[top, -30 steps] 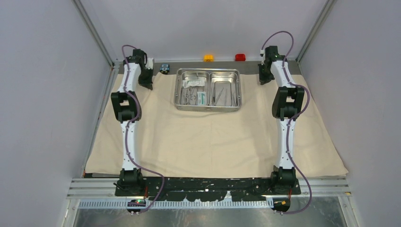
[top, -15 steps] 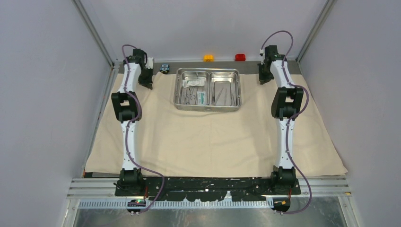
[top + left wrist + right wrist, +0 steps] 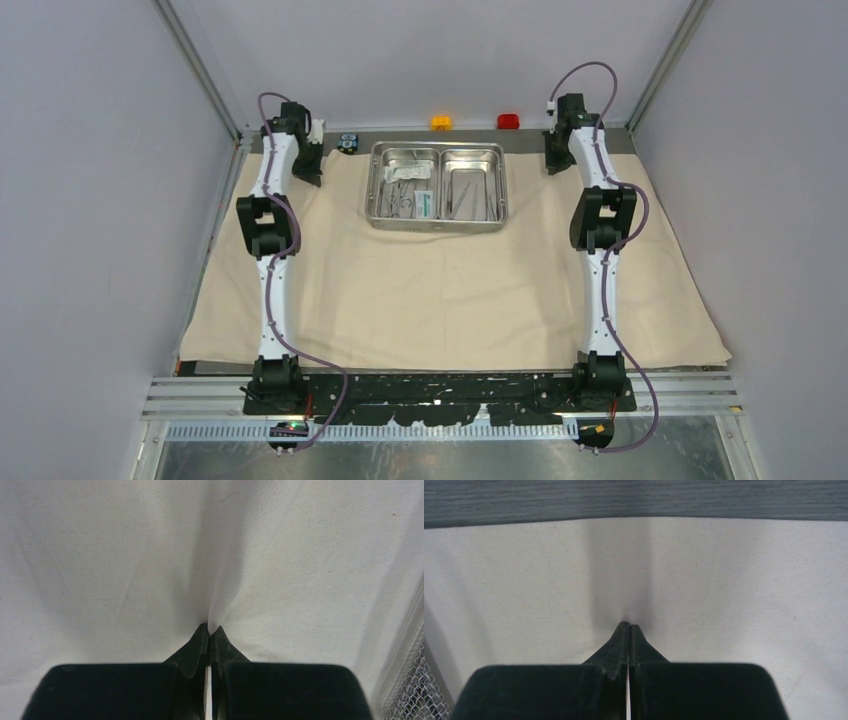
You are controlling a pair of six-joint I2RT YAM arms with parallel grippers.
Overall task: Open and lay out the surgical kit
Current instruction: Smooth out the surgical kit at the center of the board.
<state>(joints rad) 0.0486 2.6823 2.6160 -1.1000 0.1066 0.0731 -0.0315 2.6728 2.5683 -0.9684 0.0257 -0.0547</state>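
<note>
Your left fingers pinch a fold of the beige cloth wrap near its far left corner — the steel tray sits on it between them, toward the far edge — and your right fingers pinch its far right edge.

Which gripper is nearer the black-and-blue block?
Left. The left gripper pinches the cloth just left of the block; the right gripper sits across the tray, far to its right.

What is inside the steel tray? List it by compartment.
Left compartment: ring-handled instruments and a white-and-green packet. Right compartment: thin straight tools. Anything beneath them is hidden.
</note>
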